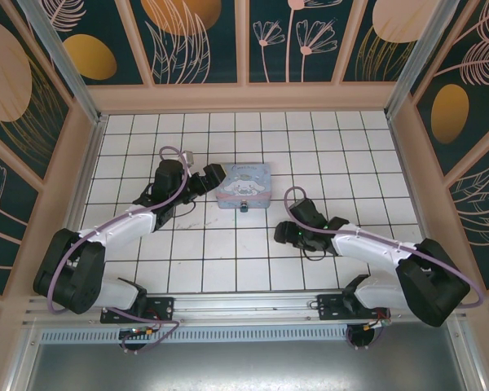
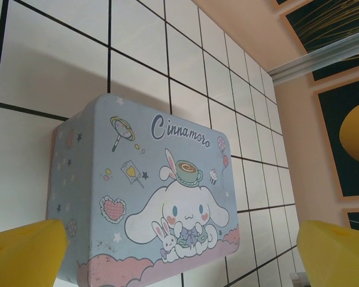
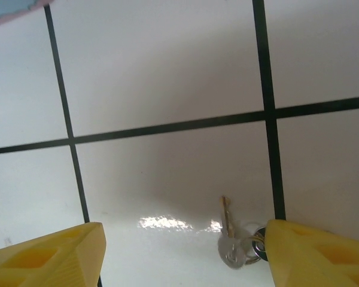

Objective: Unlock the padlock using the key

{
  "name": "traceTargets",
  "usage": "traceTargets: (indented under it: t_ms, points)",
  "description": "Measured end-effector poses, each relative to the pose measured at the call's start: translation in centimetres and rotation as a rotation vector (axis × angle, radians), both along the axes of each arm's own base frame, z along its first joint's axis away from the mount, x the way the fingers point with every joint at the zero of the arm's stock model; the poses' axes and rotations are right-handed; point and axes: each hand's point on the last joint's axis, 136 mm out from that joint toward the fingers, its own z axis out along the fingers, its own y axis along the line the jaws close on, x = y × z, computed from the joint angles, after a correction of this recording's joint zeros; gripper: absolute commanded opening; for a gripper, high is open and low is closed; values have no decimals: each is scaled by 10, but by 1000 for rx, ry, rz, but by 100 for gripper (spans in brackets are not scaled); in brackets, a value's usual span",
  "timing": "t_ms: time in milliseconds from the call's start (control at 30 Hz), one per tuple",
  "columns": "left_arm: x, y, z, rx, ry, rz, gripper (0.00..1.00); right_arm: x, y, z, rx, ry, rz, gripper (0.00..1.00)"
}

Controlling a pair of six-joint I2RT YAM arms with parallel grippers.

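The left gripper [image 2: 180,258] hangs just left of the middle of the tiled floor [image 1: 187,261] with its jaws spread wide and nothing between them. In the left wrist view its yellow fingers [image 2: 24,254] sit at the two lower corners, framing the pastel cartoon tin box [image 2: 161,197] without touching it. From the clasp on the near side of that tin, in the top view, hangs the padlock [image 1: 243,208], a small dark-blue speck. It looks light and rigid. Its smooth body would likely swing on the clasp if pushed, so pinching it across the flat sides of the body seems safer than taking the thin shackle. Further right, the key [image 3: 227,224] lies flat on the tile with its blade pointing away from the camera, its bow and a small ring nearest the lens. It is thin, stiff metal, probably almost weightless and hard to lift off the slick surface; the broader bow seems the best place to grip. The right gripper [image 3: 182,257] hovers low over it, jaws released and empty. The key lies between the fingers [image 3: 48,257], close against the right-hand one, though whether the ring touches it I cannot tell.
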Motion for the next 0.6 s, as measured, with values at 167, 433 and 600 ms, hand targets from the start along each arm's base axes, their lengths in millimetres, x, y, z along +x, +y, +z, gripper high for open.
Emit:
traceTargets:
  t_ms: [167,433,600]
  points:
    - [0,0,0,-2,-1,-2,99,0,3,-5,-57,-11,35,60]
    - [1,-1,3,-13,-12,1,98,4,25,-9,-127,-29,106,48]
    - [1,-1,3,-15,-13,1,98,13,46,-7,-119,-42,129,48]
